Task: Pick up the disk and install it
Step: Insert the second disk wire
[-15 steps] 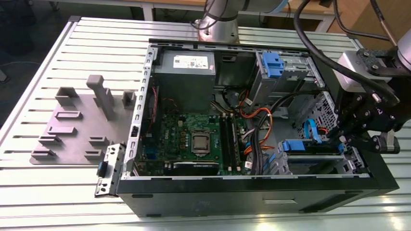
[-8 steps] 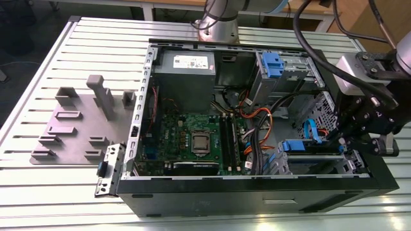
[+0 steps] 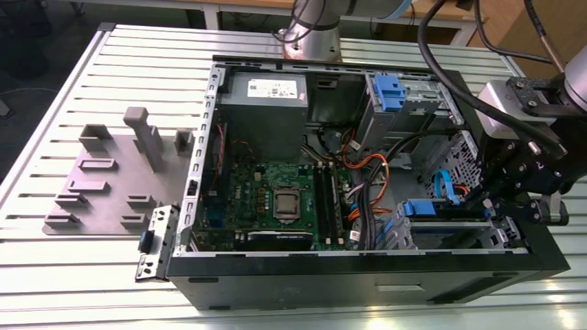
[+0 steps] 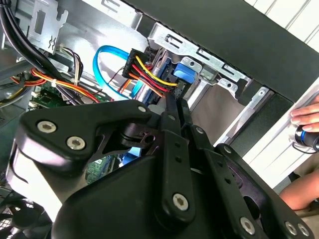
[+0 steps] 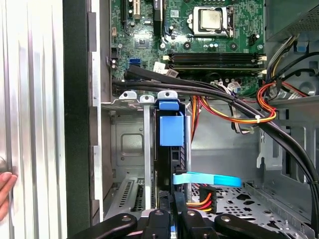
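The disk (image 5: 172, 132) stands on edge in the metal drive bay at the case's front corner, with its blue end piece toward the motherboard. In the exterior view its blue end (image 3: 424, 207) shows in the bay on the right side of the case. My gripper (image 5: 174, 199) is inside the case at the disk's cabled end. Its black fingers (image 4: 175, 112) are nearly shut, most likely with something thin between them, and their tips rest against the disk (image 4: 144, 94) beside the power plug (image 4: 149, 67) with red, yellow and black wires.
A flat blue data cable (image 5: 209, 178) and a black cable bundle (image 5: 224, 99) cross near the bay. The motherboard (image 3: 275, 199) and grey power supply box (image 3: 264, 113) fill the case. A person's hand (image 4: 306, 117) rests outside the case wall. A grey fixture plate (image 3: 110, 179) lies at the exterior view's left.
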Motion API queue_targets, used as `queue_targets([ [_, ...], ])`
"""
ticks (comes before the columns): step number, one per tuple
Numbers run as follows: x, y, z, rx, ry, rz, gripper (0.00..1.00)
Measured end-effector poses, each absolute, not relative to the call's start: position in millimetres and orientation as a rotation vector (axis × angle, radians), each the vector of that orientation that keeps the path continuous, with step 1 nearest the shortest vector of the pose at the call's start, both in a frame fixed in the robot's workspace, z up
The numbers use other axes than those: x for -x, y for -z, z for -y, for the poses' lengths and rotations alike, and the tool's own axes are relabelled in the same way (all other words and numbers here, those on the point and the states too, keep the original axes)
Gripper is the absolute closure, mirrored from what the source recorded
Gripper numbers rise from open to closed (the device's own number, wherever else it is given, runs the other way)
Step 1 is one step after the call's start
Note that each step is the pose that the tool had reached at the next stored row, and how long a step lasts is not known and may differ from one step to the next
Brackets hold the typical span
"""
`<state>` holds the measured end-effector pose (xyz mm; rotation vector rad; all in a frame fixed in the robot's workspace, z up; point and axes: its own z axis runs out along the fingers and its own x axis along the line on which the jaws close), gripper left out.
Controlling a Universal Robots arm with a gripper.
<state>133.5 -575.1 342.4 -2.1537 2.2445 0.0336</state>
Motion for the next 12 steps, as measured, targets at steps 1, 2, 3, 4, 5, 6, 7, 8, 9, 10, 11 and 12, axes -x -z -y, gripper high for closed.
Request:
queue_targets([
  [1, -133.5, -342.4, 575.1, 2.154, -0.034, -2.245, 0.84],
  [2, -133.5, -342.4, 575.1, 2.154, -0.033, -2.245, 0.84],
  [3, -133.5, -342.4, 575.1, 2.154, -0.034, -2.245, 0.84],
  [4, -133.5, -342.3, 575.1, 2.154, -0.034, -2.245, 0.84],
  [5, -133.5, -342.3, 575.1, 2.154, -0.033, -2.245, 0.77],
  [6, -133.5, -342.1, 575.0, 2.154, -0.033, -2.245, 0.77],
  [7, -133.5, -341.4, 575.1, 2.154, -0.033, -2.245, 0.77],
  [8, -133.5, -340.7, 575.1, 2.154, -0.033, -2.245, 0.77],
  [9, -133.5, -339.9, 574.9, 2.154, -0.033, -2.245, 0.77],
  [10, -133.5, -339.1, 574.6, 2.155, -0.033, -2.245, 0.77],
  [11, -133.5, -338.5, 574.3, 2.155, -0.033, -2.244, 0.77],
  [12, -133.5, -338.1, 573.9, 2.156, -0.033, -2.243, 0.77],
])
